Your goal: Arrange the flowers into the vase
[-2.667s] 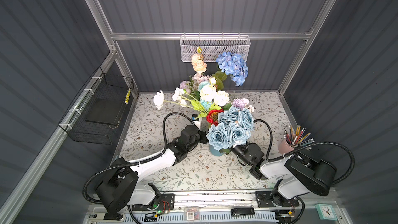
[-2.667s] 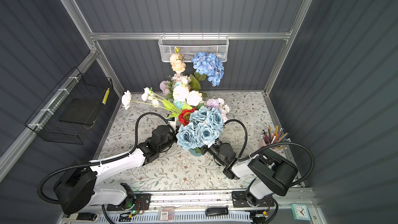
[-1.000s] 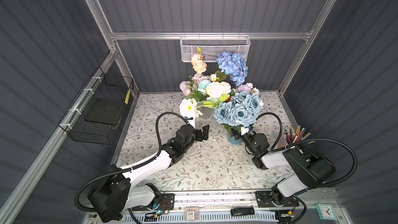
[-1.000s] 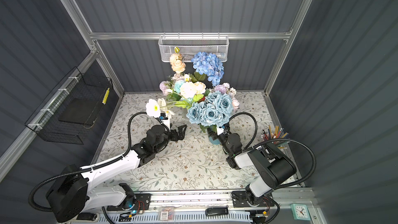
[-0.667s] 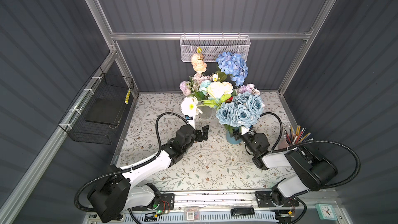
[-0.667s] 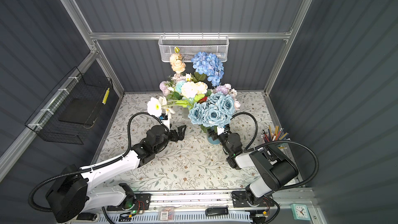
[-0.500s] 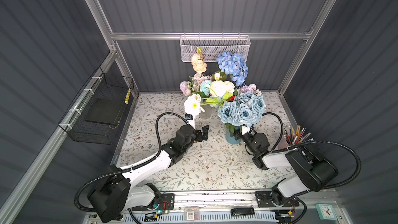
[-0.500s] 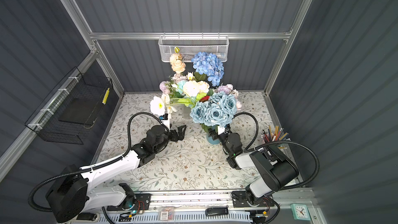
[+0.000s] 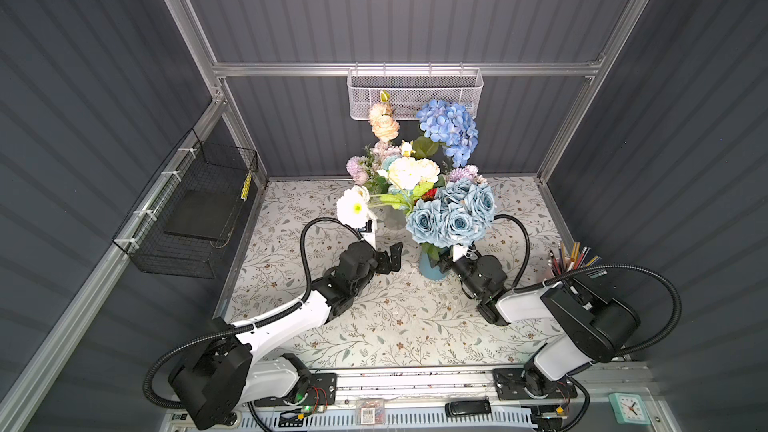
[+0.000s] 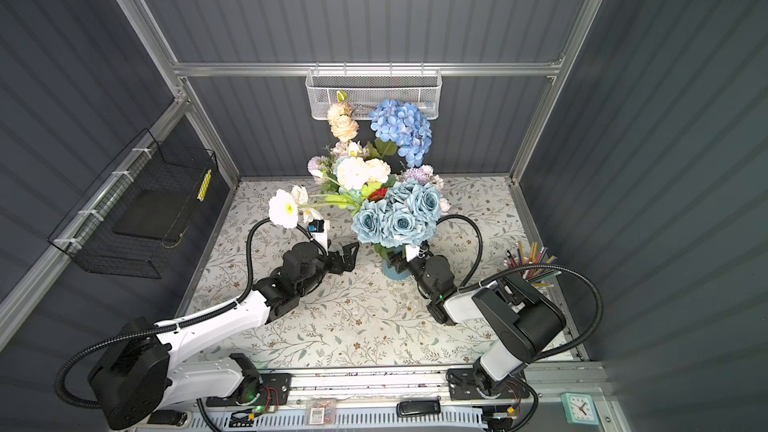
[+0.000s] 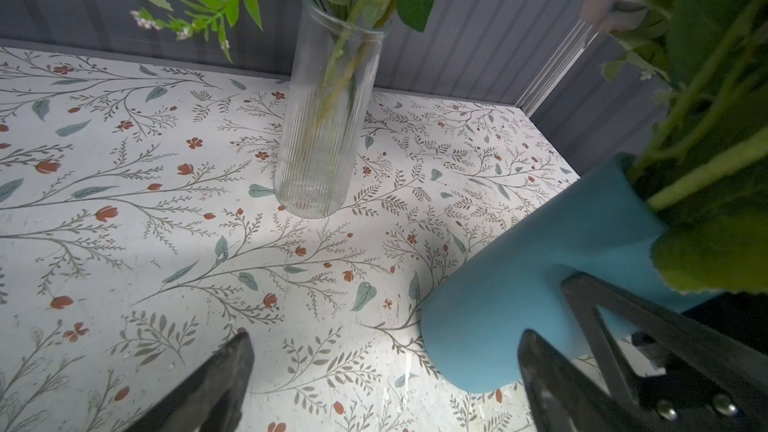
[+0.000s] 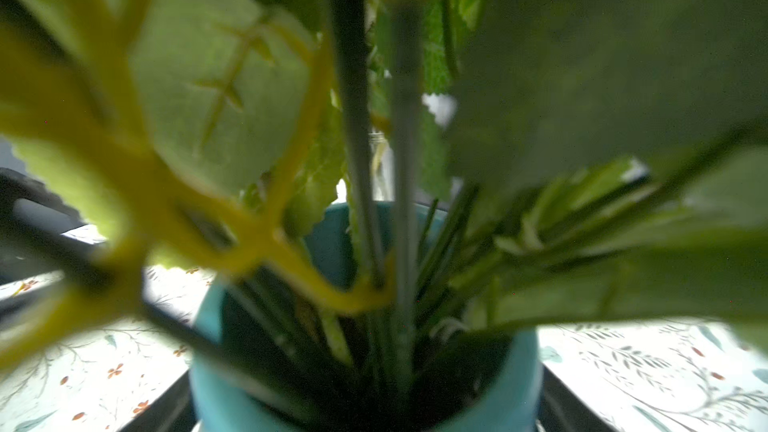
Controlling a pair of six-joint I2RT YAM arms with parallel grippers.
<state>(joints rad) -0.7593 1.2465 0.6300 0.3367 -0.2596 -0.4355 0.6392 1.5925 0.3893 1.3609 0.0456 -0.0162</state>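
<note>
We judge the step in hand to be settling the blue vase (image 11: 519, 284) with its bunch upright in its place. The right gripper (image 9: 445, 260) has a finger on each side of the vase's upper wall. The wrist view is blurred by leaves, so we read this as a clamp on the vase rather than a sure one. The pale-blue roses (image 9: 453, 218) stand directly above this gripper, and their stems (image 12: 403, 201) drop into the vase mouth between its fingers.

The left gripper (image 9: 390, 258) is spread wide and holds nothing. It hangs low over the counter (image 9: 395, 317), with the blue vase just beside its inner finger. The glass vase (image 11: 328, 118) stands ahead of it and apart, holding the other flowers.

The bunch is broad and the vase narrow, so we expect it to be top-heavy. To do this well:
- We should make sure the base sits flat on the counter before letting go.
- We should part the right fingers slowly and only as far as needed.
- We should draw that gripper straight back, away from the vase wall, so no finger hooks a leaf or drags the rim.
- The left gripper should make no sideways move toward the blue vase, because a nudge there could tip it.
- If the roses lean, the left gripper is placed well to steady the stems above the rim.
</note>
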